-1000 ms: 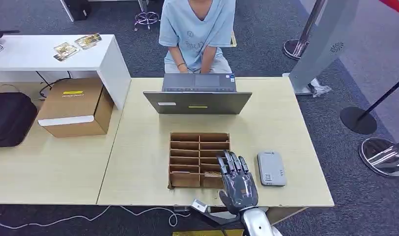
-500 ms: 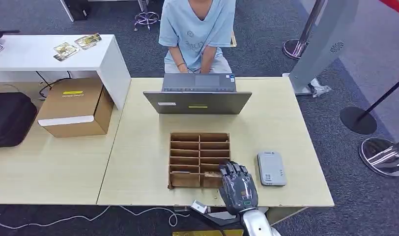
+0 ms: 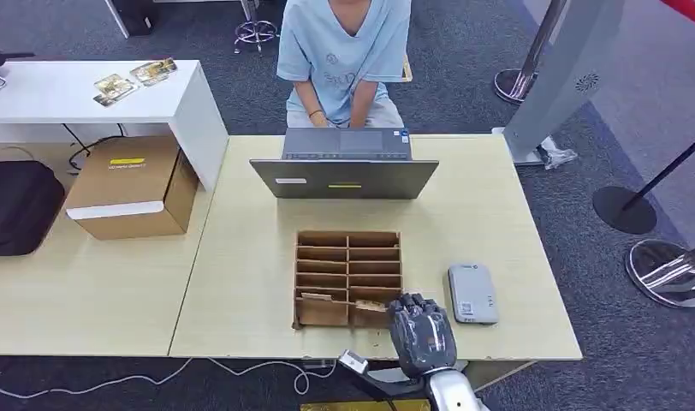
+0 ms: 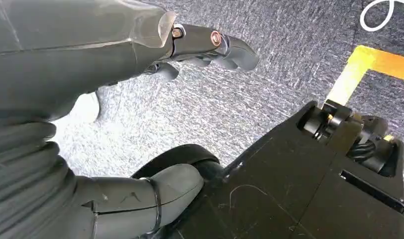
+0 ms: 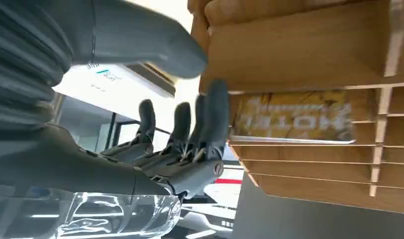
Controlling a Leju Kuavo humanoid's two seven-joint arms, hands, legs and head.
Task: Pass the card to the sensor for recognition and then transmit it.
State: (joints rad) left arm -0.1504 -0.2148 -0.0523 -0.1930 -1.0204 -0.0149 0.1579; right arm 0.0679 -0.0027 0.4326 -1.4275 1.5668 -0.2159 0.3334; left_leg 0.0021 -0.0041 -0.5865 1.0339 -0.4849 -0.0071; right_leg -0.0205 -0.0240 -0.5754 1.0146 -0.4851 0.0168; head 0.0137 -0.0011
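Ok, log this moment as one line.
phase: reaching for card | right hand: fingers curled at wooden organizer's near right slot, by card; grip unclear | left hand: hanging, empty | reader: untouched

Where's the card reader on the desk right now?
In the head view the grey card reader lies flat on the desk near its front edge, just right of the wooden card rack, with the right hand close beside it.

Divided tray (image 3: 348, 276) sits centre of the table (image 3: 241, 257). Card (image 3: 371, 302) lies in its near-right compartment. Right hand (image 3: 421, 330) is at the tray's near-right corner. Sensor (image 3: 472, 294) lies just right of the tray. Laptop (image 3: 344, 177) stands beyond; a person (image 3: 344, 60) sits behind it. Cardboard box (image 3: 132, 187) rests far left.
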